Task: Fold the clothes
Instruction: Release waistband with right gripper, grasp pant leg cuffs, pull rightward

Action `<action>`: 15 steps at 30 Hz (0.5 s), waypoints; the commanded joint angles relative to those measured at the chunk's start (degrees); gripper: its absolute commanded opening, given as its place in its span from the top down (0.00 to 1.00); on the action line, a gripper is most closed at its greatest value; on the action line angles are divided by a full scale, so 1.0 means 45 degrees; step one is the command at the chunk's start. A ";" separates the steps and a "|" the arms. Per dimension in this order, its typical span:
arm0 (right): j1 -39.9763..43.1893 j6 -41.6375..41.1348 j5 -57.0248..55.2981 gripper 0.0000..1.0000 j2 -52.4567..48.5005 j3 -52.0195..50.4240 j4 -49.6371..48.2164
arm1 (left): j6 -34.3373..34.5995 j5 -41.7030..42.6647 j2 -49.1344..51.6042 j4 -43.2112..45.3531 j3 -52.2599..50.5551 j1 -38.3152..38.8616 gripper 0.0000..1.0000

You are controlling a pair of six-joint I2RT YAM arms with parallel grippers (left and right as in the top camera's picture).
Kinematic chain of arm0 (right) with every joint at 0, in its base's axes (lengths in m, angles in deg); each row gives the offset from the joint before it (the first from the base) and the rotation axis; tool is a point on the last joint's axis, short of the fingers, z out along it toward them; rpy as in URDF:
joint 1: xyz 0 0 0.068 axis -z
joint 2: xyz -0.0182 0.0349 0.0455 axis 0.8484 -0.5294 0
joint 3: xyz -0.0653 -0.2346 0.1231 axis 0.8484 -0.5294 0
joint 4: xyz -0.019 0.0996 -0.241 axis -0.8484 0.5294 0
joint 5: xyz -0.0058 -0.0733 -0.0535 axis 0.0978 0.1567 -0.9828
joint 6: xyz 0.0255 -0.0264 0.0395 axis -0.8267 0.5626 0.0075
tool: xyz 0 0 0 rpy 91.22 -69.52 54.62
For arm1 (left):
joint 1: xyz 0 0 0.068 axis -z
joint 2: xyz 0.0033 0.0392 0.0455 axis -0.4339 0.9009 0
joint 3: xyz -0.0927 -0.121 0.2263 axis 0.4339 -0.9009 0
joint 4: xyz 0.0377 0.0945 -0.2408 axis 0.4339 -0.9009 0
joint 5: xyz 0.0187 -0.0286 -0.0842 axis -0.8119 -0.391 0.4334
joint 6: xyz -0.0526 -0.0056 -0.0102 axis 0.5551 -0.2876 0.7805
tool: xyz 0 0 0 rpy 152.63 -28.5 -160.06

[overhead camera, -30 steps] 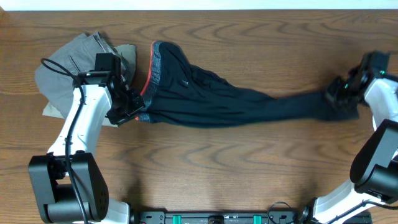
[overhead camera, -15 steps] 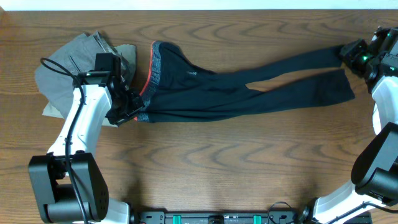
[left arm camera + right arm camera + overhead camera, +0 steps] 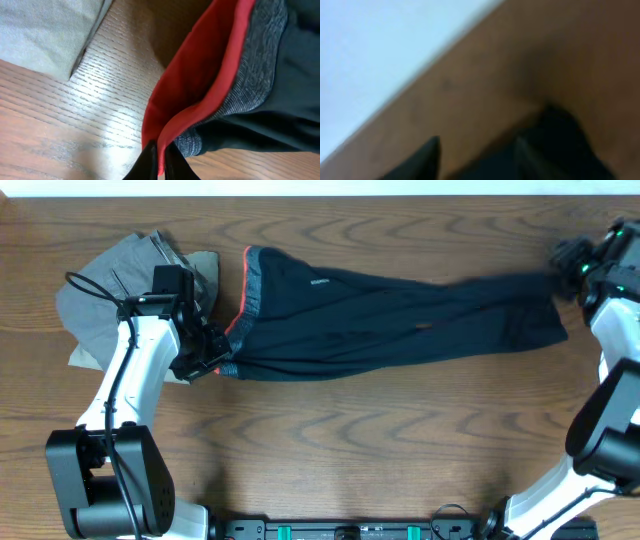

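The clothes, dark leggings point(image 3: 400, 320), lie stretched across the table, with the grey, red-edged waistband point(image 3: 243, 295) at the left and the leg ends at the right. A small white logo point(image 3: 318, 280) shows near the waist. My left gripper point(image 3: 215, 358) is shut on the waistband's near corner. In the left wrist view, its tips point(image 3: 159, 150) pinch the red edge point(image 3: 200, 85). My right gripper point(image 3: 568, 258) hovers at the far right, just beyond the leg ends. The right wrist view is blurred and shows that gripper point(image 3: 476, 147) open, with dark cloth point(image 3: 560, 145) below and to the right.
Folded grey and khaki trousers point(image 3: 120, 290) lie at the far left, behind my left arm, and their edge point(image 3: 45, 35) shows in the left wrist view. The table's far edge point(image 3: 320, 196) runs close behind the leggings and my right gripper.
My right gripper swung the leg ends away from me toward the far edge, then opened. The legs now lie flatter and straighter. The left gripper has kept its hold and has not moved.
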 commanded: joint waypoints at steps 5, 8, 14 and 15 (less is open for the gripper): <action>0.0529 0.2370 -0.0005 0.39 -0.0267 0.0049 0.2992 | -0.0165 -0.0253 -0.0015 -0.0063 0.0228 -0.0024 0.90; 0.0767 0.2365 -0.0505 0.37 -0.0340 -0.0029 0.3614 | -0.0165 -0.0253 -0.0015 -0.0058 0.0228 -0.0024 0.89; 0.0811 0.2885 -0.2778 0.32 -0.0442 -0.0578 0.3007 | -0.0165 -0.0253 -0.0015 -0.0063 0.0233 -0.0024 0.89; 0.0821 0.2900 -0.2773 0.32 -0.0534 -0.0602 0.3011 | -0.0165 -0.0253 -0.0015 -0.0068 0.0233 -0.0024 0.89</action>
